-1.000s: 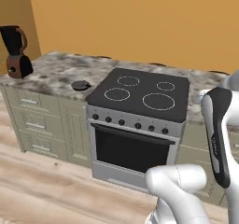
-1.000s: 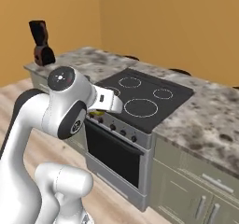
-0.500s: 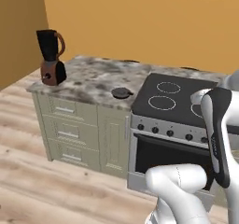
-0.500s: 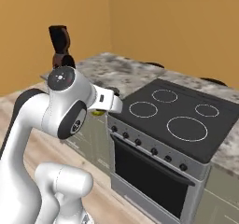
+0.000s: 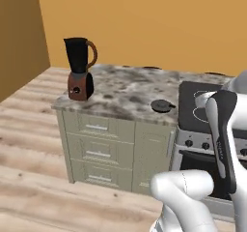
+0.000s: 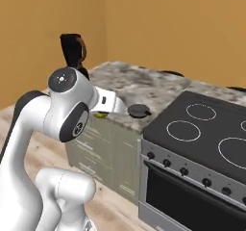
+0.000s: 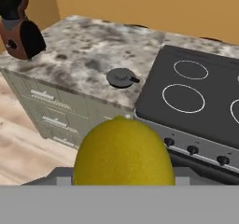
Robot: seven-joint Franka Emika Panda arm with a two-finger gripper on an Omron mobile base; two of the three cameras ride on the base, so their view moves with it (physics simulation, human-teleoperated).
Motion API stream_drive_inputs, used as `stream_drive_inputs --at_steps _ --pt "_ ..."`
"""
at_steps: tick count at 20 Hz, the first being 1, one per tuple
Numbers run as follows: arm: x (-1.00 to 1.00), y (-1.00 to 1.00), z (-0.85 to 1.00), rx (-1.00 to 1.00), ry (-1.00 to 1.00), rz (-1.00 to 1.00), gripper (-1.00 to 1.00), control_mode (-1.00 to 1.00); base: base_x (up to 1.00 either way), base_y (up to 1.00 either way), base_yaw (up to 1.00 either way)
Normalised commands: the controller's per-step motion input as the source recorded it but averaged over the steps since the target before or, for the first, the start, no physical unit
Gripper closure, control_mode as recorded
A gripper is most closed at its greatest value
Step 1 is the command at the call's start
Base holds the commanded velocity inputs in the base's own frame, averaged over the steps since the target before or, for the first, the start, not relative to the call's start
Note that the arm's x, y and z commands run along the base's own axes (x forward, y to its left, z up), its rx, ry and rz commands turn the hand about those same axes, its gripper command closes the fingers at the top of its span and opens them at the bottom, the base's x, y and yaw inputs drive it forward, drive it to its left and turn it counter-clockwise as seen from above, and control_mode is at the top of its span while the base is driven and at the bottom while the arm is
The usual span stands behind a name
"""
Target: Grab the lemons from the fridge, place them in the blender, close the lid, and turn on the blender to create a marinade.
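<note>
Lemon in claw, blender jar ahead and off to the left across the tabletop

Claw (image 7: 122, 183) is clamped on a lemon (image 7: 123, 153), the fruit sitting low and centre in the hand view; a yellow sliver of it also peeks under the wrist in the right base view. Beyond it the lid (image 7: 121, 77) lies flat on the tabletop (image 7: 84, 50) just left of the stove (image 7: 196, 97), off the jar. Farthest, the blender (image 5: 79, 69) stands upright at the left end of the tabletop, open-topped, well apart from the claw. Versus half a second back: whole scene has shifted right and grown, so the base drove; blender and lid kept their spots.
</note>
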Motion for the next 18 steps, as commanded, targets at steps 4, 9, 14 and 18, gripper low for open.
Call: stream_drive_inputs --at_steps 4,9,14,18 --pt "0.0 0.0 0.0 0.0 0.0 0.0 1.0 1.0 0.69 1.0 -0.49" --pt "0.0 0.0 0.0 0.0 0.0 0.0 1.0 1.0 0.57 1.0 -0.48" --pt "0.0 0.0 0.0 0.0 0.0 0.0 1.0 1.0 0.41 0.87 -0.29" --pt "0.0 0.0 0.0 0.0 0.0 0.0 1.0 1.0 0.23 0.11 -0.03"
